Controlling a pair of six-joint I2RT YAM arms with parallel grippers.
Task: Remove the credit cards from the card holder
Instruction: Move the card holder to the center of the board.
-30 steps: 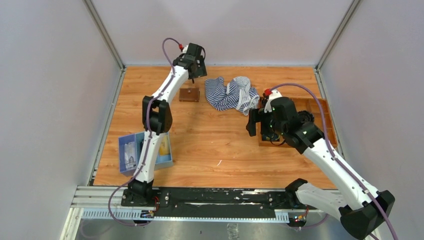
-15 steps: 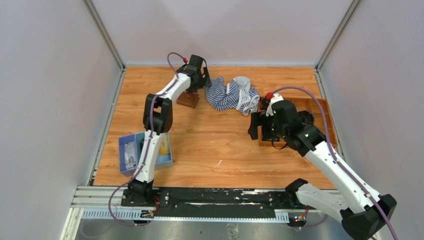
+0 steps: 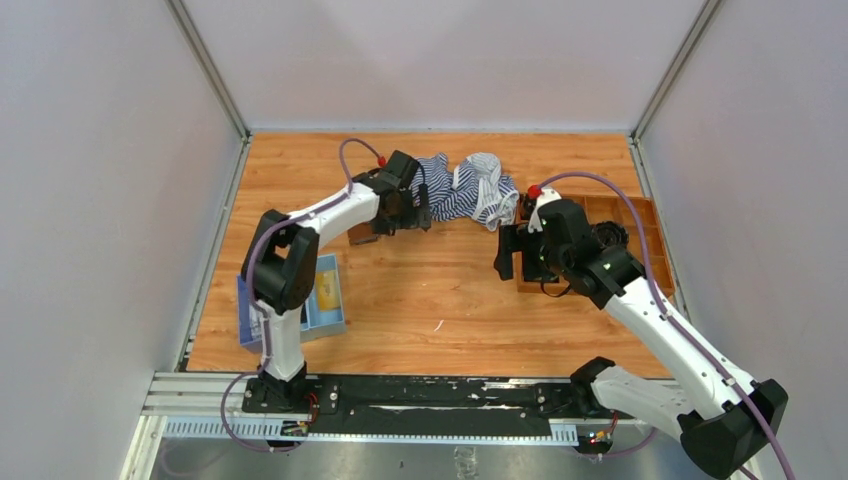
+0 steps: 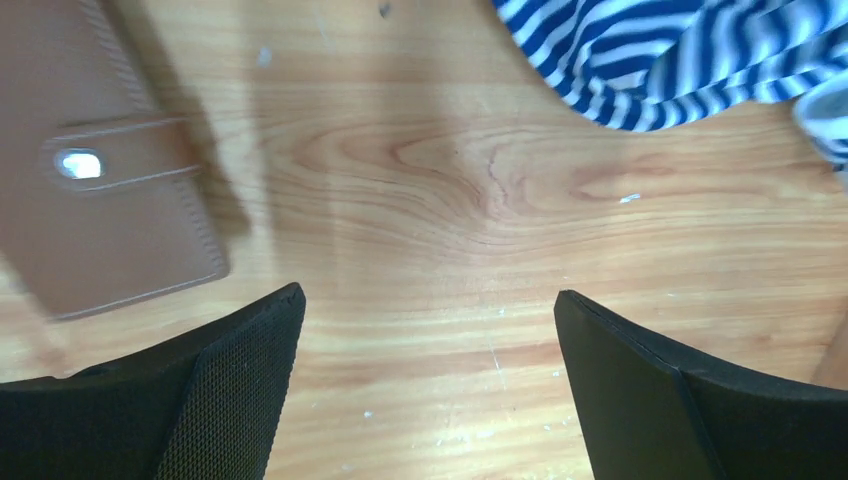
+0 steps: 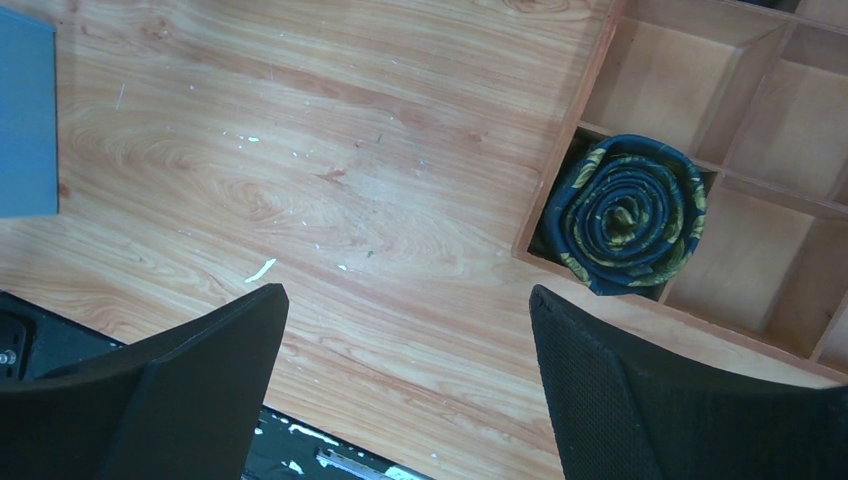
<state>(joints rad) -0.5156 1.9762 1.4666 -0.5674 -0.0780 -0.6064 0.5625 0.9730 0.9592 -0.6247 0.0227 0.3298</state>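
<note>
The card holder (image 4: 100,170) is a brown leather-like wallet, shut with a snap tab, lying flat on the wood. It is at the upper left of the left wrist view. In the top view it peeks out from under the left arm (image 3: 362,237). No credit card shows at it. My left gripper (image 4: 430,380) is open and empty over bare wood, to the right of the holder and apart from it; in the top view it is beside the striped cloth (image 3: 422,208). My right gripper (image 5: 410,390) is open and empty (image 3: 510,255), left of the compartment box.
A blue-and-white striped cloth (image 3: 465,190) lies bunched at the back, right of my left gripper. The brown compartment box (image 3: 640,215) holds a rolled dark tie (image 5: 625,210). A light-blue tray (image 3: 335,318) at the near left holds a picture card and something yellowish.
My left arm has swung from the back of the table toward the middle. The card holder now lies nearer and a little left of where it was. The right arm barely moved.
</note>
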